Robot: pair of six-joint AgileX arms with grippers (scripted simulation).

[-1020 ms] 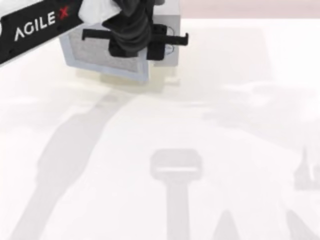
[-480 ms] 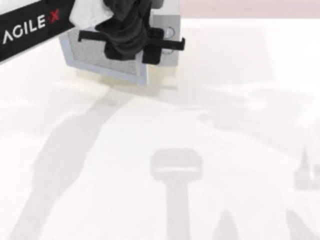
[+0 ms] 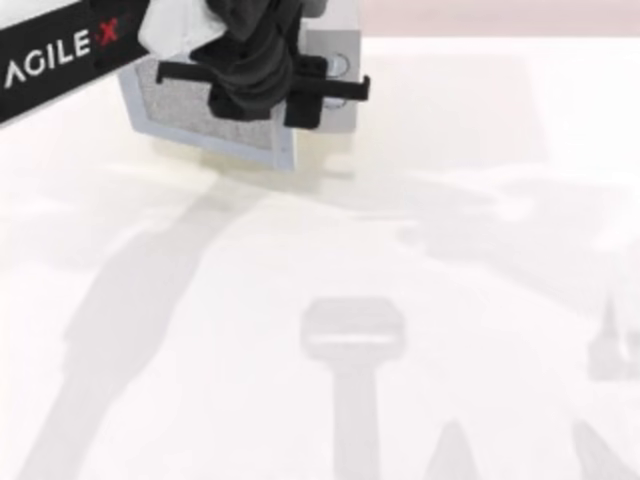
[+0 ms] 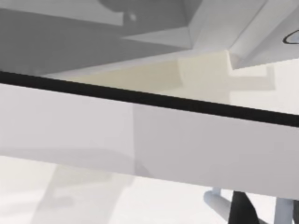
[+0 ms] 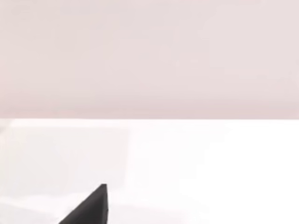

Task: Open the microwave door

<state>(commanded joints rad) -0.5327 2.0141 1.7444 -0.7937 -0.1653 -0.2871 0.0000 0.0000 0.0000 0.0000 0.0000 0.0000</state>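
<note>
Two arms share this worktop (image 3: 420, 300), yet only the left one is at work. From above, the microwave (image 3: 335, 25) sits at the far edge, left of centre, and the microwave door (image 3: 180, 105) with its speckled mesh window stands swung a little way out from the body, its free edge near the knob panel (image 3: 338, 75). The left claw (image 3: 305, 95) hangs over that free edge, its black body crossing the door's top; placed there, it can lever the panel about the hinge on the far left side. Whether its fingers are closed on the door I cannot tell, as the wrist hides them. I judge the door partly open, with more swing needed.

Left wrist view: the door's edge (image 4: 140, 140) fills the picture as a pale band under a dark strip, with the oven's grey cavity (image 4: 70, 42) showing behind it, which fits a door already ajar. No fingertips show plainly.

Right wrist view: only bare worktop, a pinkish wall (image 5: 149, 56) and one dark fingertip (image 5: 91, 207) appear, so the right arm is parked away from the microwave; its claw width cannot be told.
</note>
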